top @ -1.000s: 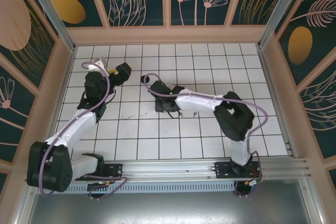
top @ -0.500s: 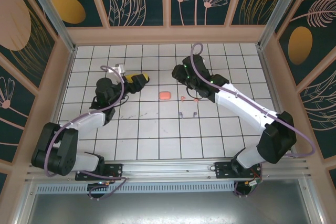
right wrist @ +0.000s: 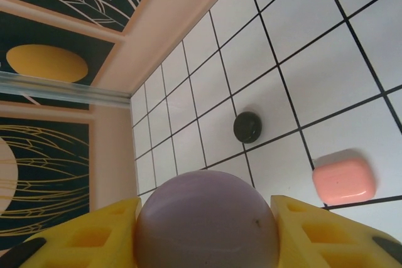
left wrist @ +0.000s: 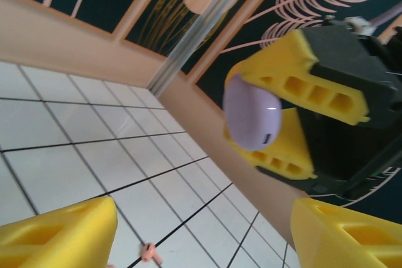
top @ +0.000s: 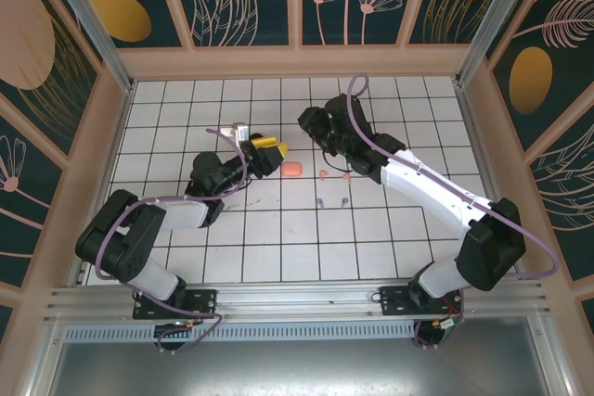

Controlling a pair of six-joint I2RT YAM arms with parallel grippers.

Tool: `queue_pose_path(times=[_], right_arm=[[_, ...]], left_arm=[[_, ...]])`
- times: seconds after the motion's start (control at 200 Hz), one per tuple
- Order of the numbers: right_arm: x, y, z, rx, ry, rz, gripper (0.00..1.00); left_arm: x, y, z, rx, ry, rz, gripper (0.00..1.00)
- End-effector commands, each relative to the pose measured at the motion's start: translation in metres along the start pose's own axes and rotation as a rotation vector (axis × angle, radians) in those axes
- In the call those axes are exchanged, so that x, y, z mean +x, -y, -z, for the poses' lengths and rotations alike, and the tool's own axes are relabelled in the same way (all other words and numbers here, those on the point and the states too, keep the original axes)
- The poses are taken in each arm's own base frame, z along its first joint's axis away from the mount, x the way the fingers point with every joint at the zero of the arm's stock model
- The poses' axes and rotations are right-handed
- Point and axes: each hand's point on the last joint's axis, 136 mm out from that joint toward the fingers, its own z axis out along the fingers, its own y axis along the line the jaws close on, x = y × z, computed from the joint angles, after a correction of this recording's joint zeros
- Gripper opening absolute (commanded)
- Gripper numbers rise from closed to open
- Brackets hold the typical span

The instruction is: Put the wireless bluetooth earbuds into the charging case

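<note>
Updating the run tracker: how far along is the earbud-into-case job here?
Done: nothing; pink earbuds and greyish earbuds lie loose on the tiles. In hand: right hand grips the lilac case; left hand hangs open near it. Left: seating every pair; pink case and black case sit on the tiles, apparently closed.

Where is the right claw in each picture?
Top: the right gripper is above the middle, just up-right of the pink case.
Left wrist: upper right, shut on a lilac case.
Right wrist: bottom edge, with a yellow finger on each side of the lilac case.
Shared landmark: the white tiled floor.
</note>
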Motion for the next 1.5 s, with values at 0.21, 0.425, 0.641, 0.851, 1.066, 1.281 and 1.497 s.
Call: queue_pose_path(times=[0.21, 0.425, 0.641, 0.851, 1.066, 1.281, 1.497], right_arm=[[0.009, -0.026, -0.003, -0.087, -0.017, -0.044, 0.35], [0.017, -0.032, -0.007, -0.099, -0.036, -0.048, 0.35], [0.022, -0.037, -0.008, -0.113, -0.047, -0.052, 0.34], [0.028, -0.044, -0.010, -0.132, -0.067, -0.052, 0.34], [0.033, -0.049, -0.010, -0.140, -0.074, -0.050, 0.34], [0.035, -0.050, -0.010, -0.145, -0.080, -0.054, 0.34], [0.037, -0.052, -0.009, -0.153, -0.085, -0.054, 0.34]], left_arm=[[-0.016, 0.028, -0.018, 0.147, 0.061, -0.033, 0.63], [-0.020, 0.032, -0.024, 0.176, 0.077, -0.033, 0.60], [-0.021, 0.033, -0.028, 0.183, 0.082, -0.031, 0.57], [-0.025, 0.035, -0.030, 0.195, 0.095, -0.029, 0.53], [-0.023, 0.028, -0.032, 0.182, 0.108, -0.015, 0.48], [-0.026, 0.025, -0.033, 0.176, 0.131, -0.008, 0.41], [-0.031, 0.024, -0.033, 0.184, 0.166, 0.005, 0.37]])
